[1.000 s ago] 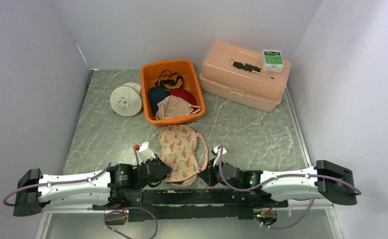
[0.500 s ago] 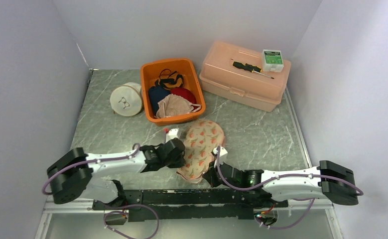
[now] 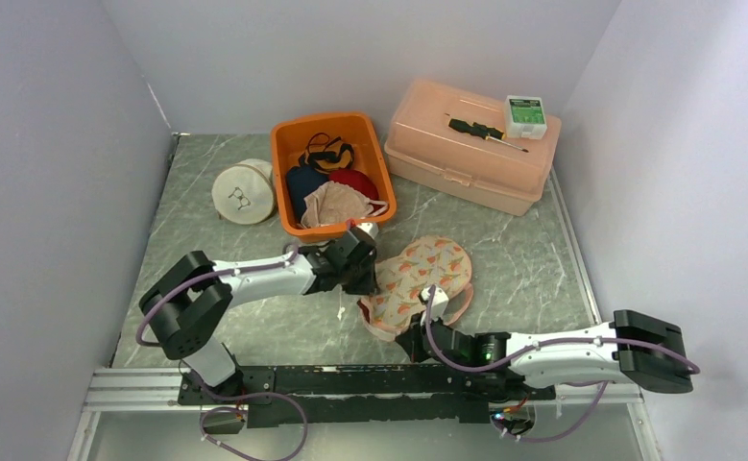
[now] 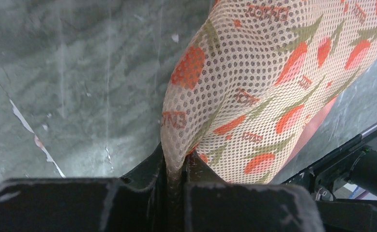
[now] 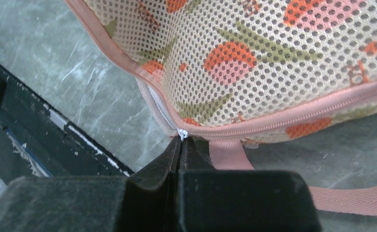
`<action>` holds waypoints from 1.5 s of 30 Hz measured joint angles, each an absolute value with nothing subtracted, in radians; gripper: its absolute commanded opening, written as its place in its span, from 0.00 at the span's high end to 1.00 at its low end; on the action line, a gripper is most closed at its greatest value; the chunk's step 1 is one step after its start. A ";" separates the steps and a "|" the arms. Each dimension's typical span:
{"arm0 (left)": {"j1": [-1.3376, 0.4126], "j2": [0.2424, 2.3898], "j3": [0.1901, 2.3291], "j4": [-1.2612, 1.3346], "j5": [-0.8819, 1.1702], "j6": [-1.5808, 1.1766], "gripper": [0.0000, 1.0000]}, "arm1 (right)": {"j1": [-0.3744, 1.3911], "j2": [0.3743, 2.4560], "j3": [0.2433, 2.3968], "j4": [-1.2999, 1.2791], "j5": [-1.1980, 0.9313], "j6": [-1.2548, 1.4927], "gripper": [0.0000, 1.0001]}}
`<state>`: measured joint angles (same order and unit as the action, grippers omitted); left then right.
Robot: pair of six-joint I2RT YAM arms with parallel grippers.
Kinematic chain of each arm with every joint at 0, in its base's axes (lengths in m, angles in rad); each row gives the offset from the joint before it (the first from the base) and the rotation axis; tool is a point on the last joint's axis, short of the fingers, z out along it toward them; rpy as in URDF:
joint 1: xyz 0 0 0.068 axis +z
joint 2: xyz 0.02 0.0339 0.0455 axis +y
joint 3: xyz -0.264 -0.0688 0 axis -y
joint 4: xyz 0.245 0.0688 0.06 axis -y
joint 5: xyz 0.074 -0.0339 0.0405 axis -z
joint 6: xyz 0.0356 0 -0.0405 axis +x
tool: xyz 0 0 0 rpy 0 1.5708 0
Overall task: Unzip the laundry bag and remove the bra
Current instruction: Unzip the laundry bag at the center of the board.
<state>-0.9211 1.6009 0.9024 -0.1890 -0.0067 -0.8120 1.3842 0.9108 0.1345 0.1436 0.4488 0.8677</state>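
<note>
Left fingers (image 4: 70, 203): clamped on bag (image 4: 254, 87) mesh, 10 o'clock.
Right fingers (image 5: 244, 198): pinched zip pull (image 5: 180, 134), 6 o'clock.
Risk: mesh could slip; zip could jam.

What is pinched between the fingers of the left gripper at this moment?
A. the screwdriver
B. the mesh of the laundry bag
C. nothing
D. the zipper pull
B: in the left wrist view the left gripper is shut on a fold of the laundry bag mesh; the zipper pull is in the right gripper.
</note>
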 measured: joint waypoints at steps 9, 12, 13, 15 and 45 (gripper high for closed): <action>-0.884 1.497 0.868 -0.208 -0.051 -0.878 0.06 | 1.361 0.989 0.133 0.276 0.520 0.873 1.00; -0.888 1.341 0.772 -0.228 -0.078 -0.958 0.05 | 1.329 1.031 0.133 0.341 0.513 0.873 1.00; -0.892 1.287 0.742 -0.238 -0.088 -0.991 0.05 | 1.317 1.050 0.133 0.363 0.509 0.873 1.00; -0.916 1.196 0.691 -0.258 -0.113 -1.063 0.05 | 1.296 1.084 0.133 0.400 0.494 0.873 1.00; -1.261 1.510 0.350 0.587 -0.469 -1.971 0.13 | 1.264 1.118 0.137 0.495 0.365 0.804 1.00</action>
<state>-1.2606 1.5101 0.3504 0.5869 -0.4694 -1.9705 1.2636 1.1179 0.1368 0.4950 0.3649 0.8040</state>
